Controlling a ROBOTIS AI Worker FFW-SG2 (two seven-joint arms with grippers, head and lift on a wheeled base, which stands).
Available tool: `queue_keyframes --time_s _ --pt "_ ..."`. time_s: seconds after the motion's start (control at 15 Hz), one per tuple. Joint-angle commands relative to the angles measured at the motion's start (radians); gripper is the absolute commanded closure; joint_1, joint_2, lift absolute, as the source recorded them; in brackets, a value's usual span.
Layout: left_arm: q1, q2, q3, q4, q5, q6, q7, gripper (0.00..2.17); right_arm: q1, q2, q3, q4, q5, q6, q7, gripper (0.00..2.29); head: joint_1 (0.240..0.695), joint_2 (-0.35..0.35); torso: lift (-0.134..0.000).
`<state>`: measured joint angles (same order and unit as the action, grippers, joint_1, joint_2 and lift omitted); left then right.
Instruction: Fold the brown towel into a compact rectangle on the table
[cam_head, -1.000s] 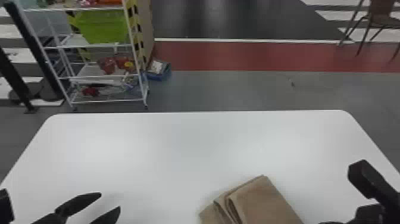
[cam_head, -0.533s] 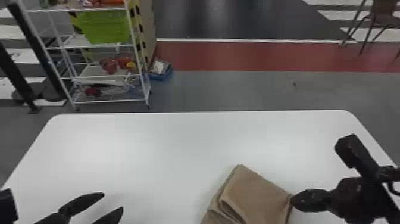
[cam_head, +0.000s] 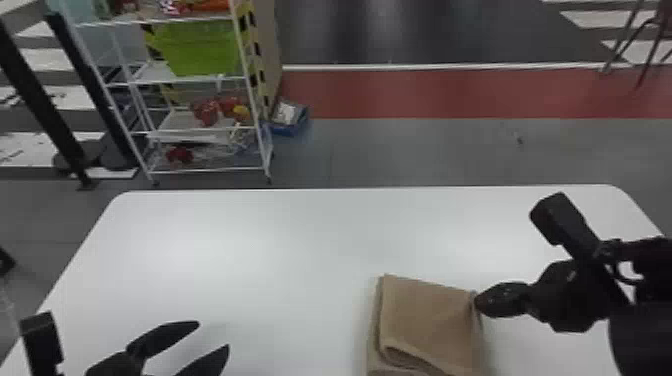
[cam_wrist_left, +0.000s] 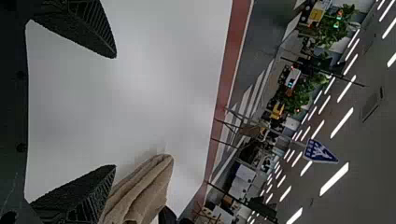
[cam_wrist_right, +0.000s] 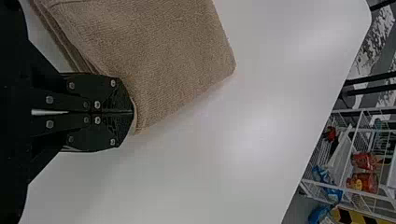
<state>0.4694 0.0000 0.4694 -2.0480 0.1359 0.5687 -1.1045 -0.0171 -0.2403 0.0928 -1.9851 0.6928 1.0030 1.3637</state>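
With the right end effector (cam_head: 478, 303), I had the brown towel (cam_head: 425, 322) clamped by its far right corner, long axis pointing away from the rig; the left end effector's (cam_head: 213, 336) fingers stood apart.

The brown towel (cam_head: 425, 320) has turned on the table (cam_head: 250, 250), its far edge now running more nearly crosswise. The right tool (cam_head: 479, 303) has moved leftward and farther out, to the towel's right-hand corner.
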Motion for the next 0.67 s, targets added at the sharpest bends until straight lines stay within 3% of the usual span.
queue_keyframes --time_s 0.0,0.2,0.6 --pt "0.005 -0.003 0.0 0.0 0.002 -0.005 -0.001 0.03 -0.041 0.036 0.031 0.055 0.022 -0.031 0.003 2.09 0.695 0.074 -0.122" --pt "0.006 -0.003 0.0 0.0 0.004 -0.005 -0.005 0.03 -0.078 0.072 0.065 0.104 0.043 -0.056 0.003 2.09 0.695 0.103 -0.122" --pt "0.015 -0.003 0.002 0.0 0.007 -0.011 -0.012 0.03 -0.109 0.096 0.113 0.157 0.068 -0.062 0.003 2.09 0.695 0.161 -0.122"
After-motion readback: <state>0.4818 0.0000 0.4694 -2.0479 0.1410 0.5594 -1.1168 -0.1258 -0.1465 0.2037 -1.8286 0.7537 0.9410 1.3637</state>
